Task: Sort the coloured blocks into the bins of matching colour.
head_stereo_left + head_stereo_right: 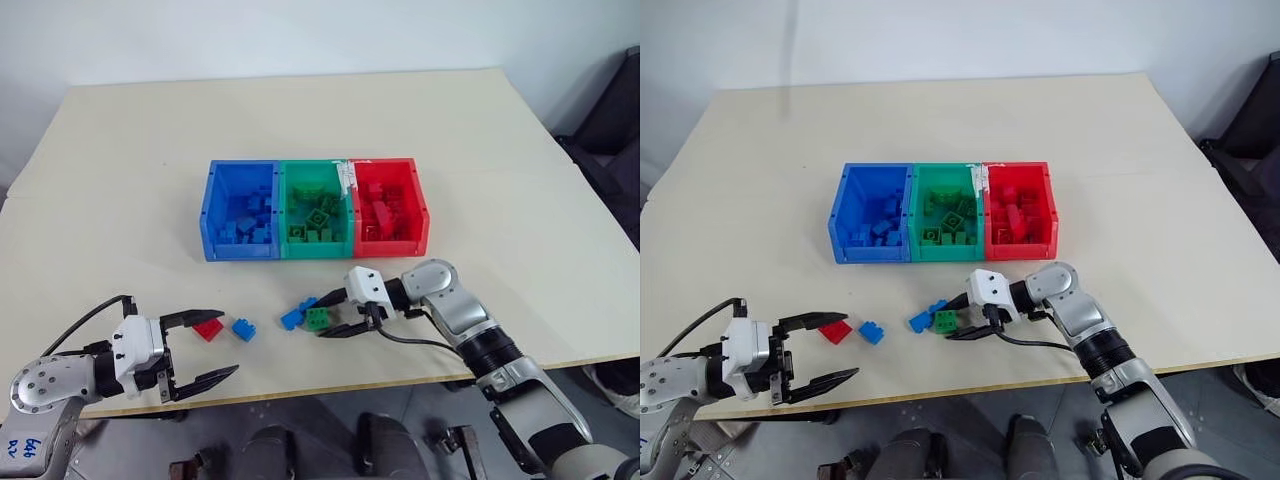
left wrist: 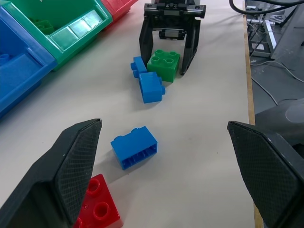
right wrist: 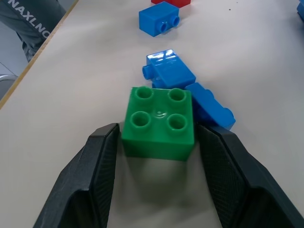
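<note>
A green block (image 3: 158, 121) rests on the table between the fingers of my right gripper (image 1: 322, 318), whose jaws lie against its two sides. Two blue blocks (image 3: 167, 71) (image 3: 209, 107) lie touching just beyond it. Further left lie another blue block (image 1: 243, 328) and a red block (image 1: 209, 328). My left gripper (image 1: 228, 343) hovers open over the table's front edge, with the red block near its upper fingertip. Behind them stand the joined bins: blue (image 1: 240, 250), green (image 1: 315, 248) and red (image 1: 390, 248), each holding several blocks of its own colour.
The table's front edge (image 1: 400, 378) runs just under both arms. A black cable (image 1: 420, 343) trails from the right wrist across the table. A dark chair (image 1: 615, 130) stands off the table's right side. Bare table lies left, right and behind the bins.
</note>
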